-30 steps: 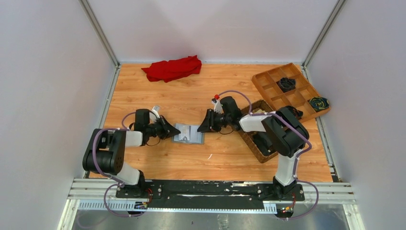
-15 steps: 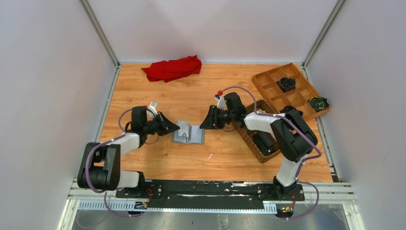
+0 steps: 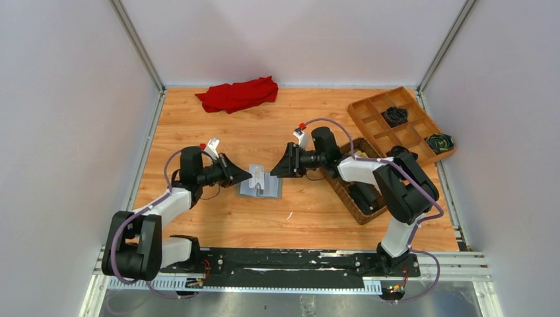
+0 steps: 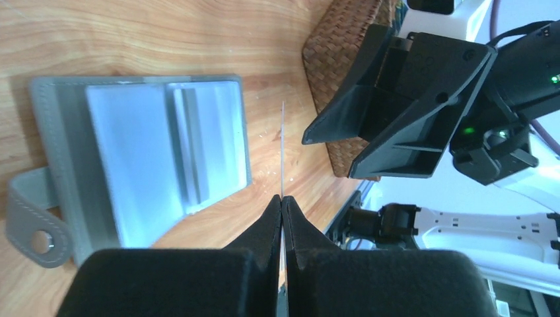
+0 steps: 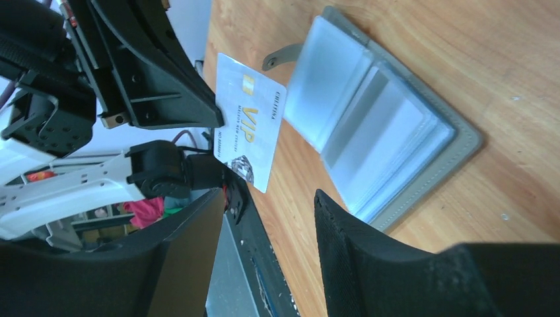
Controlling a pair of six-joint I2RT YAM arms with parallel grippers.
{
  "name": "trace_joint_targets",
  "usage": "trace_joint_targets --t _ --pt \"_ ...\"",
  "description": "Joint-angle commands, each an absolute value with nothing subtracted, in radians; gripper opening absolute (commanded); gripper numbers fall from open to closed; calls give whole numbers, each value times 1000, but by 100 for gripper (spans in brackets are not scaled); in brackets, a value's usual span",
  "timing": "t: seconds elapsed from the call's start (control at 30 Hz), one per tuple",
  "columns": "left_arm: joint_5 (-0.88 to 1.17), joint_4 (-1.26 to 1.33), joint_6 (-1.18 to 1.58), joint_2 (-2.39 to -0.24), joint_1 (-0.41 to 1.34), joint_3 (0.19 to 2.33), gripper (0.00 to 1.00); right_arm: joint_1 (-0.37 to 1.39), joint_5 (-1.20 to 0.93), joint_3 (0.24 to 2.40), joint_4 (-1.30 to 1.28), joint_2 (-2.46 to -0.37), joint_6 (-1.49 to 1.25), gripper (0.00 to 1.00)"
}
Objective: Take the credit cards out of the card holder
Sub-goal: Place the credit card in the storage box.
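The grey card holder [image 3: 263,188] lies open on the wood, its pale blue-grey slots facing up [image 4: 152,158] [image 5: 376,145]. My left gripper [image 3: 249,176] [image 4: 282,198] is shut on a pale credit card marked VIP [image 5: 251,132]. It holds the card on edge above the holder's left side. In the left wrist view the card [image 4: 283,152] shows only as a thin line. My right gripper [image 3: 274,173] [image 5: 269,195] hovers just right of the holder, facing the left one. It is open, with nothing between its fingers.
A brown woven basket [image 3: 356,195] [image 4: 343,59] stands right of the holder, under the right arm. A wooden divided tray [image 3: 374,113] with dark items sits at the back right. A red cloth [image 3: 238,94] lies at the back edge.
My left arm has lifted the card over the holder. My right gripper's jaws have spread wider; it has also risen.
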State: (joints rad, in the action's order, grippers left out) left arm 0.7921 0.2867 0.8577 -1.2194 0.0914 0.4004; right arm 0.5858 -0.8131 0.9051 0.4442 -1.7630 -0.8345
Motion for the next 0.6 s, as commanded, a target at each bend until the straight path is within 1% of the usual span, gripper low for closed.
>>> trace_joint_targets --t 0.0,0.1,0.2,0.47,0.57 --pt "821 278 885 -1194 115 426 0 574 -903 843 678 -1757 -962 57" --pt "823 278 896 -1183 116 431 0 577 -936 809 912 -1810 -1098 57" --pt "825 278 910 -1164 118 427 0 579 -942 799 1035 -1856 -1175 58" --pt "829 278 949 -1100 119 423 0 620 -949 838 1119 -1934 -1222 58" --pt "831 278 950 -1090 120 421 0 627 -955 845 1178 -1951 -1257 55"
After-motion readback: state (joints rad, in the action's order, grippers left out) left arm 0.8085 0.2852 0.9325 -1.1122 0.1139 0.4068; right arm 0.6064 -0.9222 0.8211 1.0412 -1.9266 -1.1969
